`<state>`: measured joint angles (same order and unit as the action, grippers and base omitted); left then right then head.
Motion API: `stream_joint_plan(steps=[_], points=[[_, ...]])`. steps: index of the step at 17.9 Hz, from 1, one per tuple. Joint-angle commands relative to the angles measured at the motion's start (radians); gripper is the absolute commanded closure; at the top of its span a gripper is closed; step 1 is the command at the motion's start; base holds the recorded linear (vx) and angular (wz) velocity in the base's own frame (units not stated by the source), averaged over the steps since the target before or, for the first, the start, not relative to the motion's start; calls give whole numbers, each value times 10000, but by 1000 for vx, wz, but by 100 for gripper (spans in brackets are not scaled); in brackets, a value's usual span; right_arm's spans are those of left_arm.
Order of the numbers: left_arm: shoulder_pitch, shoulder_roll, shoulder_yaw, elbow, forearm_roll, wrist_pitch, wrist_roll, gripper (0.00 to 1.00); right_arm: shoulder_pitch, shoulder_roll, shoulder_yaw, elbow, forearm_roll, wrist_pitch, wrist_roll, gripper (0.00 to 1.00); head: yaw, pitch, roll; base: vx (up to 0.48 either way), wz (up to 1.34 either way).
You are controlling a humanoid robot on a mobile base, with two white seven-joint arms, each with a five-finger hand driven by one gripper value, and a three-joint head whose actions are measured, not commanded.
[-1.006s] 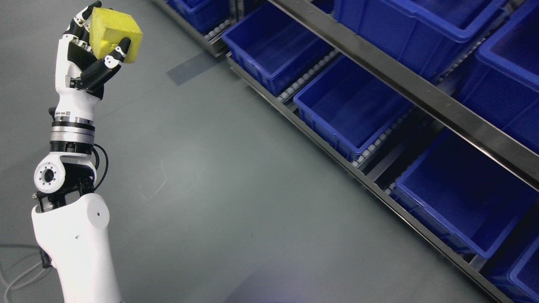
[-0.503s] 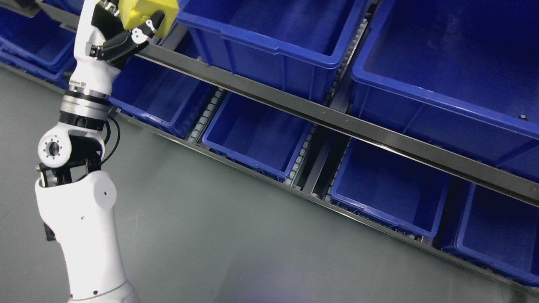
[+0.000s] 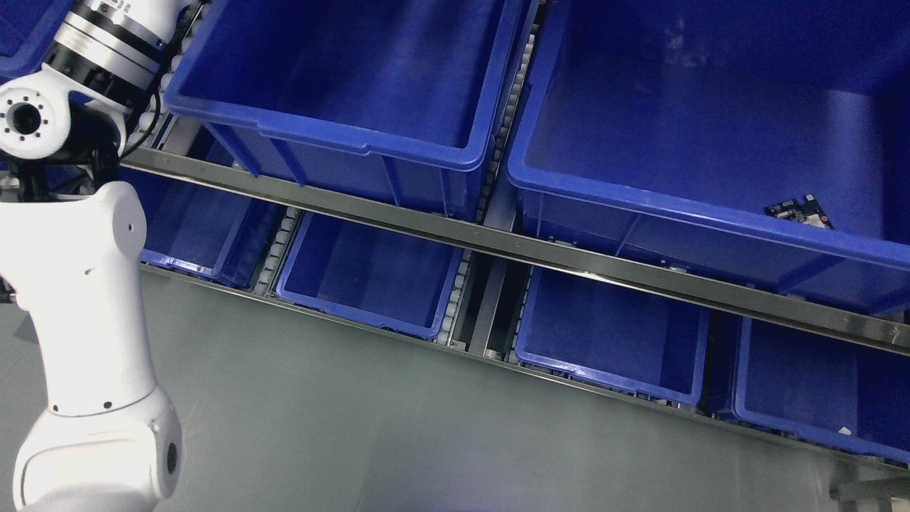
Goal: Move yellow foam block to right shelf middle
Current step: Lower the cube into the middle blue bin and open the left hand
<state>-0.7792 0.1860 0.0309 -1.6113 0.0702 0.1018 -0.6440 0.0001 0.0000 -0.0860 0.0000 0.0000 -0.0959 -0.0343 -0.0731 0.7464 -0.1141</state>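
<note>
My left arm (image 3: 78,299) rises along the picture's left side. Its wrist (image 3: 106,32) runs out past the top edge, so the hand itself is out of the picture. The yellow foam block is not visible in this view either. In front of me stands a shelf (image 3: 498,245) with blue bins on two levels. Two big bins sit on the upper level: one at the centre (image 3: 341,135) and one to the right (image 3: 711,220). My right arm does not show.
A small dark circuit board (image 3: 800,210) lies in the upper right bin. Several smaller blue bins (image 3: 370,270) sit on the lower level on roller tracks. A metal rail crosses between the levels. Grey floor (image 3: 391,427) fills the lower part of the view.
The camera has swung toward the shelf and closer, so the bins now fill the view. My left hand with the yellow block, seen earlier, has left the picture at the top.
</note>
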Motion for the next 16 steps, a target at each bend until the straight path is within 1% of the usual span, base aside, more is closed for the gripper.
stream_joint_plan(steps=[1,3,5,6,8,10,13,14,16], points=[[-155,1546,-1536,2062,-2464,-1140,-999,55,14,-175,1,-175,31,8,5,0,0,0,0,108,-118],[75,1637,-1536,2077,-2604,-1187,-1015,54,14,-175,1,-175,31,8,5,0,0,0,0,111,-116],[428,1562,-1521,2092,-2665,-1187,-1000,45,14,-175,1,-175,31,8,5,0,0,1,0,105,-104],[581,1485,-1551,2092,-2650,-1187,-1000,37,14,-175,1,-175,31,8,5,0,0,1,0,114,-31],[629,844,-1521,2092,-2650,-1187,-984,30,14,-175,-14,-175,31,8,5,0,0,1,0,113,-1],[644,-76,-1475,2062,-2650,-1187,-969,22,14,-175,1,-175,46,8,5,0,0,1,0,108,58],[629,-1059,-1414,1954,-2635,-1187,-908,6,14,-175,1,-175,31,8,5,0,0,1,0,90,89],[629,-1351,-1398,1924,-2635,-1187,-908,2,14,-175,1,-175,31,8,5,0,0,1,0,82,89],[644,-1685,-1140,1802,-2619,-1202,-816,0,14,-175,1,-175,46,8,5,0,0,1,0,44,27]])
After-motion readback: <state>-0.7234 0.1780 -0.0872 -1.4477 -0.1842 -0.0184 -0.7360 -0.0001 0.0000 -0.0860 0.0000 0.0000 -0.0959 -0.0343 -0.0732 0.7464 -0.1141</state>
